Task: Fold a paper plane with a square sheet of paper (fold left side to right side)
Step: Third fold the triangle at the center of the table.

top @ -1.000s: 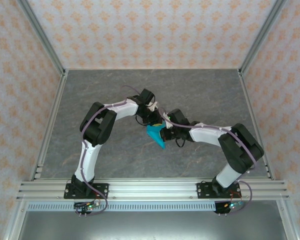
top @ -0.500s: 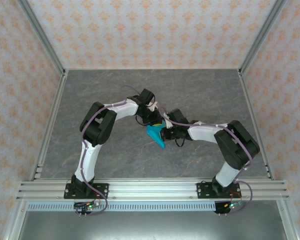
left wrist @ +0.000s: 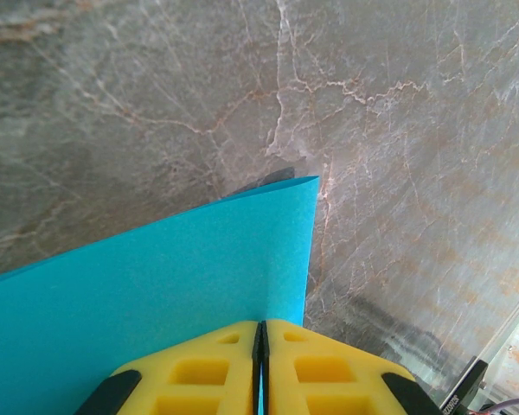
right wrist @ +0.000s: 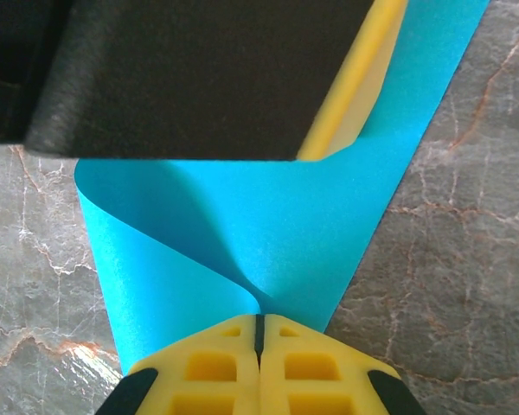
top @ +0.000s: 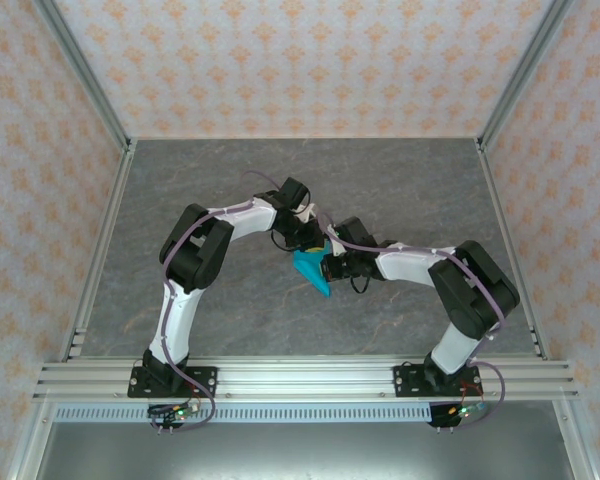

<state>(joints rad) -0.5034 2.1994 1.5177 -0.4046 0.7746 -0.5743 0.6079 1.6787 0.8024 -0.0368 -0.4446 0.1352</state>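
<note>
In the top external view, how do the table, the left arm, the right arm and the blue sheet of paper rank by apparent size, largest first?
1. table: largest by far.
2. left arm and right arm: they look alike, so I do not rank them.
3. sheet of paper: smallest.

From above, the thin cyan-blue sheet of paper (top: 313, 273) is half hidden beneath the left hand (top: 306, 246) and right hand (top: 327, 268), its creases too small to read. At the left wrist the sheet runs off the left and bottom edges; at the right wrist a blurred black block (right wrist: 182, 78) covers its upper part.
</note>
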